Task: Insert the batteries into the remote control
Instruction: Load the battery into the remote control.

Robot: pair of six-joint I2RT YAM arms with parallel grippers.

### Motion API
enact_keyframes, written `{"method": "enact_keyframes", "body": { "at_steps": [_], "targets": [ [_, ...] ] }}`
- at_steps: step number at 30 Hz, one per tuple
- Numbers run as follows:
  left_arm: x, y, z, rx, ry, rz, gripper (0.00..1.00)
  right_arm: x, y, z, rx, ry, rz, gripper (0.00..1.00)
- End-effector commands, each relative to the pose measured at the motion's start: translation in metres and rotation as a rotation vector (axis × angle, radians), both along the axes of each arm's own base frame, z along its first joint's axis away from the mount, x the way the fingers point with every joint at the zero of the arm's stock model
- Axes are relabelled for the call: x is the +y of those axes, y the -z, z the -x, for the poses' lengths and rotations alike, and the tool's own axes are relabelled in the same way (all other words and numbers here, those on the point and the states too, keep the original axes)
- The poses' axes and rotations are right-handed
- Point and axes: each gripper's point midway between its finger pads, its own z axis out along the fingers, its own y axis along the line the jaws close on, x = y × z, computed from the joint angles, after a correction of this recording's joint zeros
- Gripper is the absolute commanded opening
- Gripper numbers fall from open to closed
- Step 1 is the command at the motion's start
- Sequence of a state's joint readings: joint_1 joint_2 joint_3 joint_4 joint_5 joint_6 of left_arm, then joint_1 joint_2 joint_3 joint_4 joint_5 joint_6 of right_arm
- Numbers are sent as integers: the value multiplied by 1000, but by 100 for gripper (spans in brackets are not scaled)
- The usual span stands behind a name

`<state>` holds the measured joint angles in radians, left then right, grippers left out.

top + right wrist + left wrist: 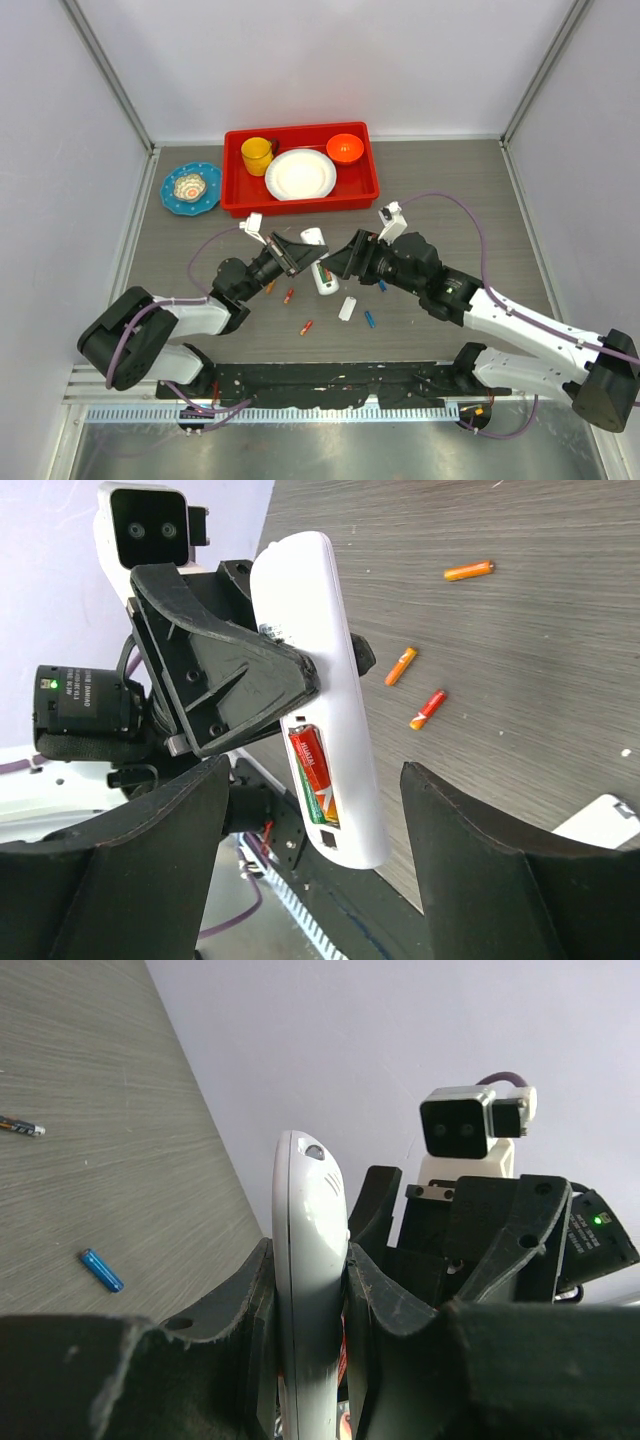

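Observation:
My left gripper [293, 256] is shut on the white remote control [323, 270] and holds it tilted above the table; in the left wrist view the remote [305, 1190] stands edge-on between the fingers [240, 1300]. In the right wrist view the remote [320, 630] shows its open back recess with one orange-red and one green battery [315, 775] seated in it. My right gripper [312, 780] is open, its fingers either side of the remote's lower end without touching. Loose batteries lie on the table: orange-red ones [289, 296] [306, 327] and blue ones [370, 319] [101, 1270].
The small white cover piece [347, 308] lies on the table below the remote. A red tray [300, 205] with a yellow cup, white plate and orange bowl stands at the back. A blue dish [190, 187] sits to its left. Walls close the sides.

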<state>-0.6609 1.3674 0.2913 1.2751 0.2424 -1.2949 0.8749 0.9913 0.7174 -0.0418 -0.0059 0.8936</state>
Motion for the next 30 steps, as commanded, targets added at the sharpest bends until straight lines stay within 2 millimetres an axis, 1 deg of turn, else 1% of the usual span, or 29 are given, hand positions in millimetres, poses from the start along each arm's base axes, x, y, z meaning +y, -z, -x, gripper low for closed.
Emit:
{"method": "enact_keyframes", "body": {
  "at_steps": [1,7,9,20,30],
  "targets": [
    [13,-86,15,-288,-18,198,0,10,-24,1,-4,-40,-133,74],
    [13,-86,15,-287,-18,199,0,6,-21,-5,13,-13,-165,74],
    [14,-86,16,-287,-18,199,0,6,-16,-7,24,-10,-157,74],
    [15,-90,18,-292,-16,208,0,3,-4,-14,64,13,-167,73],
    [15,-90,19,-291,-13,211,0,2,-1,-17,73,18,-170,72]
  ]
}}
